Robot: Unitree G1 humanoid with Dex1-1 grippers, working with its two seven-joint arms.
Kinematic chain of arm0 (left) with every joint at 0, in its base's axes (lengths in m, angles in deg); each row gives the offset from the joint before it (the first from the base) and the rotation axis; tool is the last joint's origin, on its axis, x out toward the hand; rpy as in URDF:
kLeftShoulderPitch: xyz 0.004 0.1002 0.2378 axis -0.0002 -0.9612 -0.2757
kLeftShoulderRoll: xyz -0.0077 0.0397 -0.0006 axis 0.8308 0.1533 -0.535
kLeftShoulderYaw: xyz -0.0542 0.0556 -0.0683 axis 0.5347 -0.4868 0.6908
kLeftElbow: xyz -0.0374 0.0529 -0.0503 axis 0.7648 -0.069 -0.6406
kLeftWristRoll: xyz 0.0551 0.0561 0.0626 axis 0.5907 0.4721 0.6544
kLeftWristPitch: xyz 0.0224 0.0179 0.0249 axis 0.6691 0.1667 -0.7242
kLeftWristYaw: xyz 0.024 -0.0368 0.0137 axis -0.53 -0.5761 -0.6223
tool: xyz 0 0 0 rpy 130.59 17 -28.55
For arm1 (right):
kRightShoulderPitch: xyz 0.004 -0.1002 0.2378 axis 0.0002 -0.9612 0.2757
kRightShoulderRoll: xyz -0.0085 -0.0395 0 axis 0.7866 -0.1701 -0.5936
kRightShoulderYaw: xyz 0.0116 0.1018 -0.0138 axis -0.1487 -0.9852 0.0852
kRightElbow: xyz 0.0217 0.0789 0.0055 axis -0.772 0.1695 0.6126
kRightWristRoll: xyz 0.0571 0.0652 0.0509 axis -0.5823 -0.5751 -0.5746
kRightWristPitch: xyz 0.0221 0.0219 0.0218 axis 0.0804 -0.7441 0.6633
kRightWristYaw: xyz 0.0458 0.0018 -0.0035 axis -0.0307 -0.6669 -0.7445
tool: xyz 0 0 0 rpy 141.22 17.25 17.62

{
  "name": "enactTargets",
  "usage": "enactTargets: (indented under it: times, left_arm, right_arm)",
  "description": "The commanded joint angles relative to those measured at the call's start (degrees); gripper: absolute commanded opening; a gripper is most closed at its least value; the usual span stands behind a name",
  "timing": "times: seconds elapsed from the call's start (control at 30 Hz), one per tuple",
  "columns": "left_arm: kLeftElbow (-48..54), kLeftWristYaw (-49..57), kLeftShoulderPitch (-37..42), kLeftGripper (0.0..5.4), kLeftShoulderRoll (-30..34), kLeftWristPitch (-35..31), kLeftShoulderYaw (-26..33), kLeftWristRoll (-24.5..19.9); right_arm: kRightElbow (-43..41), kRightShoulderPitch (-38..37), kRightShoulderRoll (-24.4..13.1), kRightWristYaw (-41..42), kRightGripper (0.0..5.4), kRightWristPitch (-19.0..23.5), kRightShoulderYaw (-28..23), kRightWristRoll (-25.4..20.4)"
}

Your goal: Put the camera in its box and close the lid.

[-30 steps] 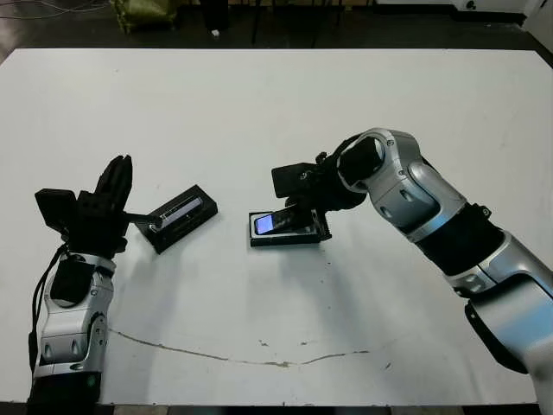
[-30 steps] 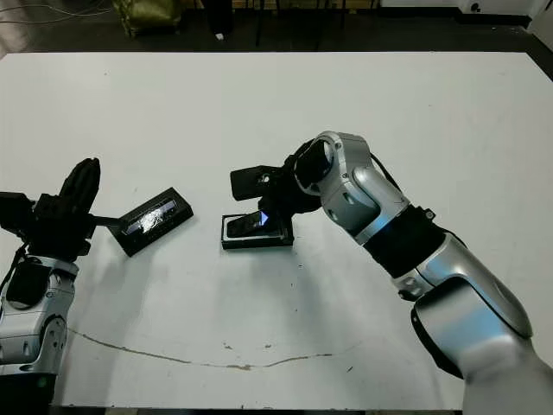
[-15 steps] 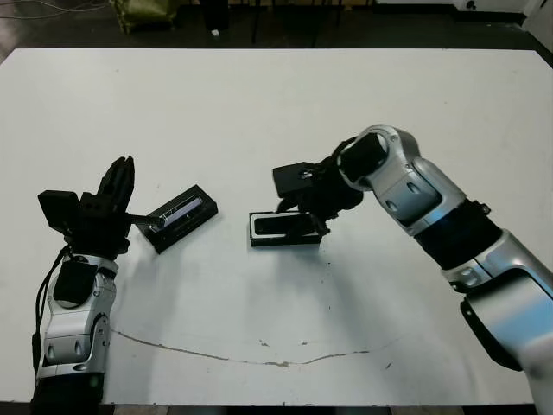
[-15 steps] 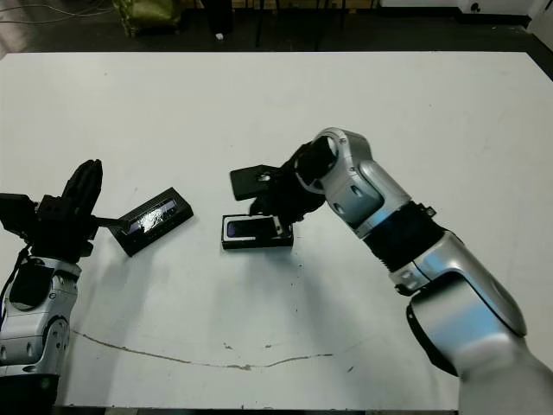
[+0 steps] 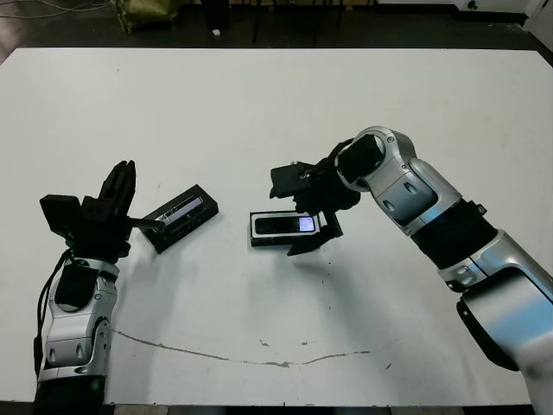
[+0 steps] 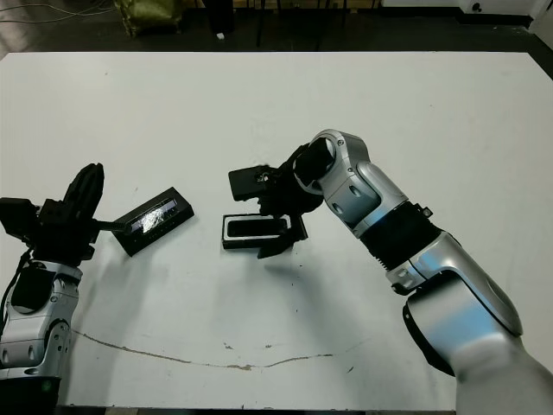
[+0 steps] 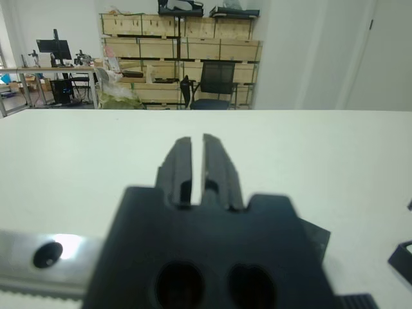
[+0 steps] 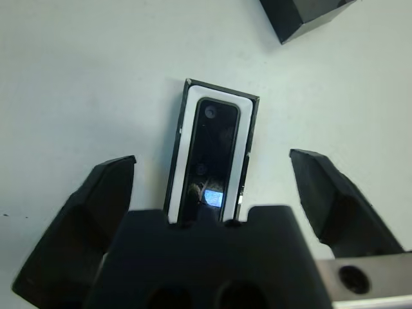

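1. The camera (image 8: 210,158) lay flat inside the box (image 5: 286,228), ringed by white lining on every visible side; the box sat on the white table (image 5: 285,104).
2. The lid (image 5: 178,217) rested on the table just beside the box, on the box's side toward the left arm, apart from it and skewed relative to it.
3. The right gripper (image 5: 314,226) hung over the box's end away from the lid, fingers spread wide to either side of the box and holding nothing.
4. The right arm reached in from beyond that end, elbow raised and wrist bent down toward the box.
5. The left gripper (image 7: 192,168) stood near the lid's end away from the box, fingers pressed nearly together and pointing forward, empty.
6. Judged next step: fetching the lid. A good grasp would take it across its short sides, carry it level, square it with the box before lowering, and avoid nudging the box.
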Motion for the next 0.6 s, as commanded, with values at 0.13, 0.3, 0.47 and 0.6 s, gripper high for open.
enactTargets:
  times: [0.13,0.3,0.47,0.6]
  left_arm:
    - [-0.59,0.17,-1.26,0.00,-0.22,-0.83,-0.13,0.04]
    - [-0.90,-0.59,-1.10,0.00,-0.21,-0.30,0.05,-0.72]
    - [-0.25,-0.88,-1.64,0.00,-0.21,0.71,0.08,-0.80]
    - [1.07,-1.58,-2.67,0.00,0.06,2.21,0.20,-1.06]
  right_arm:
    - [-3.13,-0.09,-1.04,-1.76,4.82,5.63,-4.27,-1.12]
    - [-5.87,0.60,-2.91,-1.30,5.39,9.57,-10.40,-5.76]
    - [-11.93,-1.90,-4.74,-6.12,4.56,13.31,-20.27,-12.67]
    - [-20.26,-9.63,-5.95,-14.30,3.62,16.52,-29.39,-17.33]
